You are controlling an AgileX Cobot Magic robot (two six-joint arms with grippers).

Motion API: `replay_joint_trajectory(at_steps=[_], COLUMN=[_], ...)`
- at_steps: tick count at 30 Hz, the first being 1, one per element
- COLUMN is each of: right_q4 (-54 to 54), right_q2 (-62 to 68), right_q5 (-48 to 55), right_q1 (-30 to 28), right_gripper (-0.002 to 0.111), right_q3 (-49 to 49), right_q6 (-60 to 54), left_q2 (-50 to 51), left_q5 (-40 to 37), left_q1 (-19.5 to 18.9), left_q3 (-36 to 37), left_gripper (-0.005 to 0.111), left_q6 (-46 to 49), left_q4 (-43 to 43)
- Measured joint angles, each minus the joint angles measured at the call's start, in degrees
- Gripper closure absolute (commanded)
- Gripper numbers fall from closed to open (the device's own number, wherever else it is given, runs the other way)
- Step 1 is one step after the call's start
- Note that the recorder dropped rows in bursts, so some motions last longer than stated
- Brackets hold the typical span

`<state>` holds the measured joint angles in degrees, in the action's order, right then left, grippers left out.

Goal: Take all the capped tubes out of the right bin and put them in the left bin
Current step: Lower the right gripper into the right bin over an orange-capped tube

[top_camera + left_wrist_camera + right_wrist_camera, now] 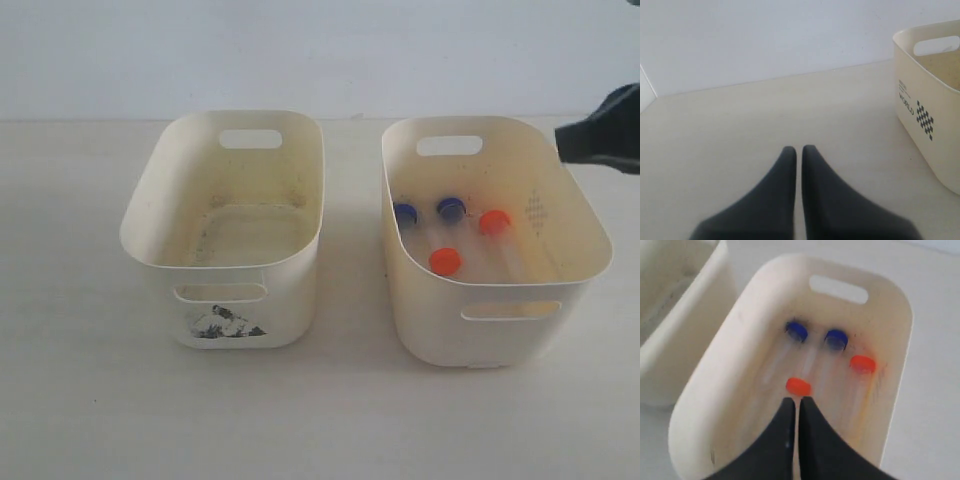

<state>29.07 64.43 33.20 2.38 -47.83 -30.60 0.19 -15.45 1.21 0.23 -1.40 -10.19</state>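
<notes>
Nearest you, the pale tabletop [320,420] runs along its front edge. Just behind it the two cream bins stand side by side, apart from each other, about midway across the tabletop.

The left bin [150,225] shows a torn black-and-white sticker remnant [227,323] under its front handle slot. You see no tube in it.

The right bin [590,240] has a plain front and holds all four capped tubes. The orange-red cap [445,261] closest to the front wall comes first, then a second orange-red cap [494,221] nearer the bin's right wall. Two blue caps [405,212] [451,208] sit side by side furthest back. The clear bodies are hard to make out, but in the right wrist view they seem to run from the caps toward the near wall.

Your right claw [794,401] hangs over the right bin, high near its far right corner and angled toward the front orange-red cap. Its jaws are pressed together with only a thin slit between them, and they hold nothing. A dark part of the right arm [600,135] shows at the far right corner of that bin.

Your left claw [799,149] is likewise narrow and holds nothing, well above bare tabletop. A cream bin wall printed with a checkered diamond [925,120] stands near it; you cannot tell which bin it is.
</notes>
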Motion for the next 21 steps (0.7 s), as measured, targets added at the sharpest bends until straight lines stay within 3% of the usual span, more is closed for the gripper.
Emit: replay_joint_trajectory(at_steps=[3,7,9,12,14,16,21], right_q4=[7.5,5.2,-7.5,-34.6,-39.3,-39.6,-31.9], right_q2=[4.3,10.7,13.7,20.7,24.9,30.7,38.3], right_q5=[-7.0,-3.9,-1.2,13.7,21.6,29.8,33.2], right_q1=[0.0,5.2,9.0,13.3,13.6,13.6,13.7], right_gripper=[0.106,0.109,0.109,0.109,0.109,0.109,0.109], right_q3=[-3.0,-12.5,-18.6,-28.3,-31.6,-35.0,-36.8], right_q6=[0.0,2.0,13.8,39.3,43.8,45.0,39.2], left_q2=[0.0,0.0,0.0,0.0,0.0,0.0,0.0], left_q5=[0.0,0.0,0.0,0.0,0.0,0.0,0.0], left_q1=[0.0,0.0,0.0,0.0,0.0,0.0,0.0], left_q3=[0.0,0.0,0.0,0.0,0.0,0.0,0.0], left_gripper=[0.102,0.102,0.102,0.102,0.102,0.102,0.102], left_q6=[0.0,0.0,0.0,0.0,0.0,0.0,0.0], left_q4=[0.0,0.0,0.0,0.0,0.0,0.0,0.0])
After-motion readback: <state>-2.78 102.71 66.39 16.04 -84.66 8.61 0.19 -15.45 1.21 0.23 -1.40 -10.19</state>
